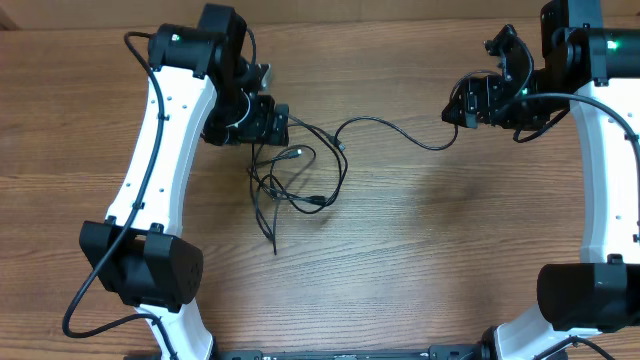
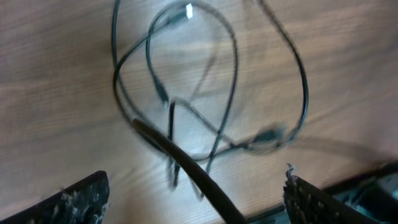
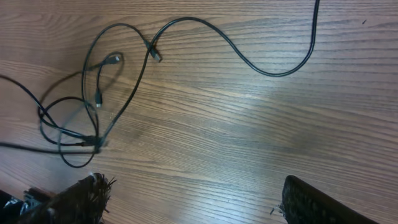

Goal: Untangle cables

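On the wooden table (image 1: 420, 250), the cables (image 1: 316, 201) lie in tangled loops.

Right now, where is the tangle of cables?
In the overhead view the cables lie knotted on the table left of centre, just below the left claw; one strand trails right toward the right claw.

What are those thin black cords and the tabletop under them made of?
Thin black looping cords: likely rubbery plastic sheath, matte with slight sheen; they bend in soft curves. One small plug end glints silver, probably metal. Brown tabletop: wood or wood-look laminate, smooth; grain lines show, but which cannot be told.
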Controlling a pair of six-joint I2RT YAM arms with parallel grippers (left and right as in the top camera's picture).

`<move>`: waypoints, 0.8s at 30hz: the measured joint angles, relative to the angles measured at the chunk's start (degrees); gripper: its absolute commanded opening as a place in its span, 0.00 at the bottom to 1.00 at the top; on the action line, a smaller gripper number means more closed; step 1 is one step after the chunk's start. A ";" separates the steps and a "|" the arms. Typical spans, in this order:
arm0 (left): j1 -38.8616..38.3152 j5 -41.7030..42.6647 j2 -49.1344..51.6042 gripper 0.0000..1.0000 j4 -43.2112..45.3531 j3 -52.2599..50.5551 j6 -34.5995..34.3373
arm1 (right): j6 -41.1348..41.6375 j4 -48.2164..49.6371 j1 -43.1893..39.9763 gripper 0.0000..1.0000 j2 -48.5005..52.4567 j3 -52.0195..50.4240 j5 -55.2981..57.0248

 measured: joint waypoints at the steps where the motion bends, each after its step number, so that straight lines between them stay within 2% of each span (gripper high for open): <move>1: 0.00 -0.31 0.04 0.94 -1.14 0.00 0.46 | 0.07 -0.04 0.00 0.89 0.00 0.00 0.00; 6: 0.00 -2.45 0.02 1.00 -5.53 0.02 3.37 | 0.17 -0.07 0.00 0.89 0.00 0.00 0.02; 9: 0.00 -2.80 0.02 1.00 -6.08 0.02 5.84 | 0.17 -0.11 0.00 0.89 0.00 0.00 0.04; 19: -1.14 10.80 0.02 1.00 -6.08 0.02 28.33 | 0.15 -0.42 0.00 0.89 0.00 0.00 0.07; 20: -1.18 11.56 0.02 0.94 -6.10 0.02 29.51 | 0.17 -0.39 0.00 0.89 0.00 0.00 0.09; 21: -1.22 12.04 0.02 1.00 -5.99 0.02 30.53 | 0.15 -0.42 0.00 0.90 0.00 0.00 0.09; 24: -1.25 9.60 0.02 1.00 -2.49 0.02 28.15 | 0.15 -0.42 0.00 0.89 0.00 0.00 0.15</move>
